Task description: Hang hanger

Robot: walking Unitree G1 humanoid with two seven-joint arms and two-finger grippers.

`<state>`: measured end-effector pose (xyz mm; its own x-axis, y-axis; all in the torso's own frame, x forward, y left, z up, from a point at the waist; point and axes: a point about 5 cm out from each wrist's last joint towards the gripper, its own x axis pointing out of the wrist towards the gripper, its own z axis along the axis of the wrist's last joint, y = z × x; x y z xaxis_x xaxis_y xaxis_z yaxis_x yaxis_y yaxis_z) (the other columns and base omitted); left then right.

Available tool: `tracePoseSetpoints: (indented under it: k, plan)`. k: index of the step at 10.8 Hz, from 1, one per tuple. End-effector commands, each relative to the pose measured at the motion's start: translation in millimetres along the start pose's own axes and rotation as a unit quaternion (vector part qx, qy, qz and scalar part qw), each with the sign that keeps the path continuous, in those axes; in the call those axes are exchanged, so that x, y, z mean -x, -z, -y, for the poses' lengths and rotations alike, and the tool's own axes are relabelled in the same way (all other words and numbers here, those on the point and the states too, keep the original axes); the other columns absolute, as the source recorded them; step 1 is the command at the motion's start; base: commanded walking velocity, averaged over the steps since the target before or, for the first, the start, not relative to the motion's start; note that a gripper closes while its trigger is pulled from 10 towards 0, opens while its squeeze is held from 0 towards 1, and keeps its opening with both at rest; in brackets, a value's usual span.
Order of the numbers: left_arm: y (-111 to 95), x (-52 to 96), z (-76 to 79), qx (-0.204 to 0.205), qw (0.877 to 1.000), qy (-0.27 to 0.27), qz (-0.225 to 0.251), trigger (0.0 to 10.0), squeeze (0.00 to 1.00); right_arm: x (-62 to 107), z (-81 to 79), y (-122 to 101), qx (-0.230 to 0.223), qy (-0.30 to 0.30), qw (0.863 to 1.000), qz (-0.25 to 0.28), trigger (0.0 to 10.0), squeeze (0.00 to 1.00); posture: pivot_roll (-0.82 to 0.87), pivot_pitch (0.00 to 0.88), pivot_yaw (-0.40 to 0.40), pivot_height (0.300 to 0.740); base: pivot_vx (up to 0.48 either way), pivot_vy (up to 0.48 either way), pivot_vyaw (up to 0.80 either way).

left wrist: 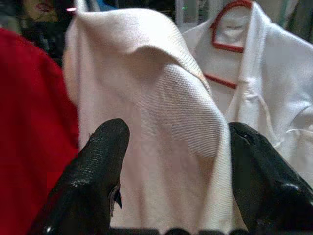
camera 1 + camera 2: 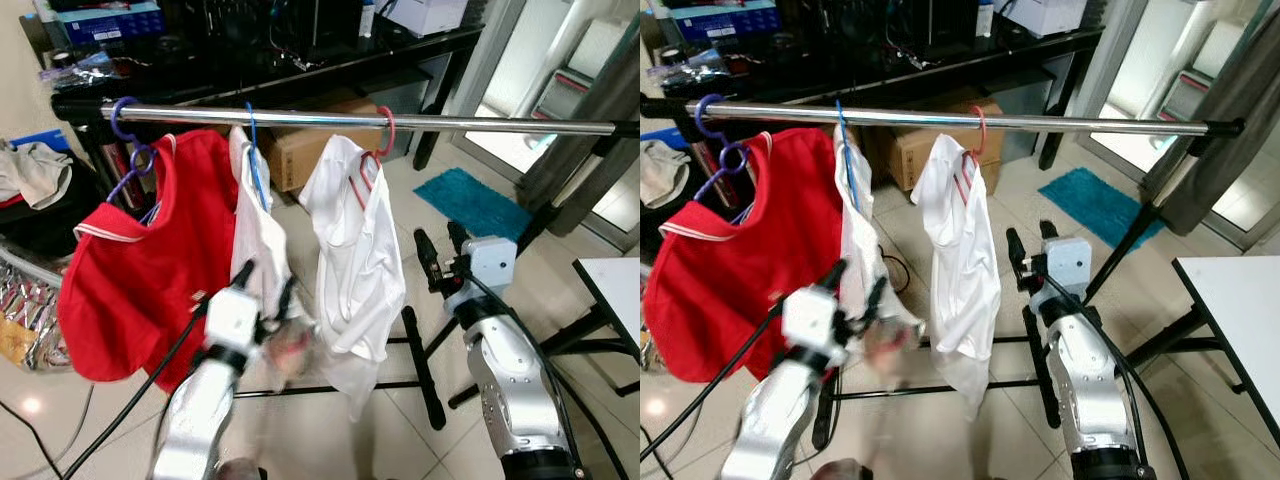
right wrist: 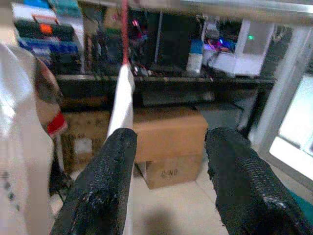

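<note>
A silver rail runs across at chest height. Three hangers hook over it: a purple hanger with a red shirt, a blue hanger with a white shirt, and a red hanger with another white shirt. My left gripper is open in front of the lower part of the blue hanger's shirt; in the left wrist view that white cloth hangs right beyond the spread fingers. To the right of the red hanger's shirt, my right gripper is open and holds nothing.
The rack's black foot lies on the tiled floor under the shirts. Cardboard boxes and a black desk stand behind the rail. A teal mat lies at the back right, and a white table is at the right.
</note>
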<state>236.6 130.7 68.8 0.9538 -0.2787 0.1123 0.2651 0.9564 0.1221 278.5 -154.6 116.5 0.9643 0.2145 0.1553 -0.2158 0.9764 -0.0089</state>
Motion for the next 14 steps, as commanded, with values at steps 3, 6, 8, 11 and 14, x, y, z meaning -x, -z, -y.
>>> tracePoseSetpoints:
  k: [3,6,8,11,14]
  plan:
    - [-2.9,4.4,-6.0,-0.010,0.999,-0.034,0.015,10.0,0.00,-11.2,-33.5,-25.8,-0.071,-0.126,0.989,0.030,10.0,0.19,0.25,0.041,-0.062,0.740,0.000,0.000,0.00]
    - [-4.7,4.9,-11.0,0.045,0.996,-0.071,0.020,10.0,0.00,-3.9,-32.1,-0.2,-0.063,-0.122,0.990,-0.021,10.0,0.00,0.25,0.040,-0.063,0.740,0.000,0.000,0.00]
    - [-2.6,12.0,-8.2,0.068,0.997,-0.032,0.000,10.0,0.00,6.0,-28.4,13.3,-0.042,-0.133,0.989,-0.046,10.0,0.00,0.25,0.044,-0.061,0.740,0.000,0.000,0.00]
    - [-3.3,29.2,-13.6,0.051,0.990,0.126,-0.037,10.0,0.00,10.6,-21.6,19.2,0.000,-0.175,0.983,-0.060,10.0,0.00,0.25,0.052,-0.061,0.740,0.000,0.000,0.00]
    - [-8.7,33.4,-19.9,0.043,0.990,0.130,-0.034,10.0,0.00,19.9,-22.8,23.5,0.002,-0.184,0.981,-0.065,10.0,0.00,0.25,0.052,-0.055,0.740,0.000,0.000,0.00]
